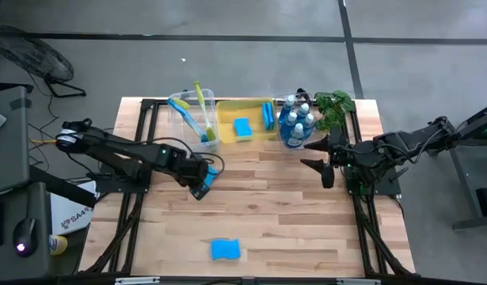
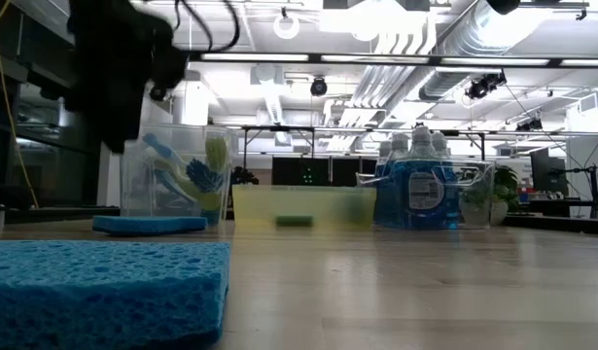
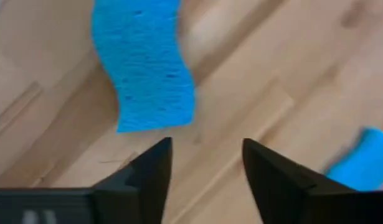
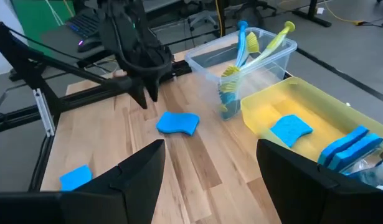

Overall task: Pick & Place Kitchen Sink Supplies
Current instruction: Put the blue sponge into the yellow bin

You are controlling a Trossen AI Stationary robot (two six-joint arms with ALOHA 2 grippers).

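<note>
Wooden counter (image 1: 306,229) mid-job: we see brushes (image 1: 197,115), bottles (image 1: 294,123) and sponges (image 1: 243,127) binned; two sponges remain, one near (image 1: 225,249), one (image 4: 177,123) under the left gripper (image 3: 207,165), jaws parted, empty. Right gripper (image 1: 321,157) waits open.

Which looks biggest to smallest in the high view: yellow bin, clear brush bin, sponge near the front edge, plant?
1. yellow bin, clearly the largest.
2. clear brush bin.
3. plant; close to the clear bin, so that order is unsure.
4. front sponge, the smallest.
</note>
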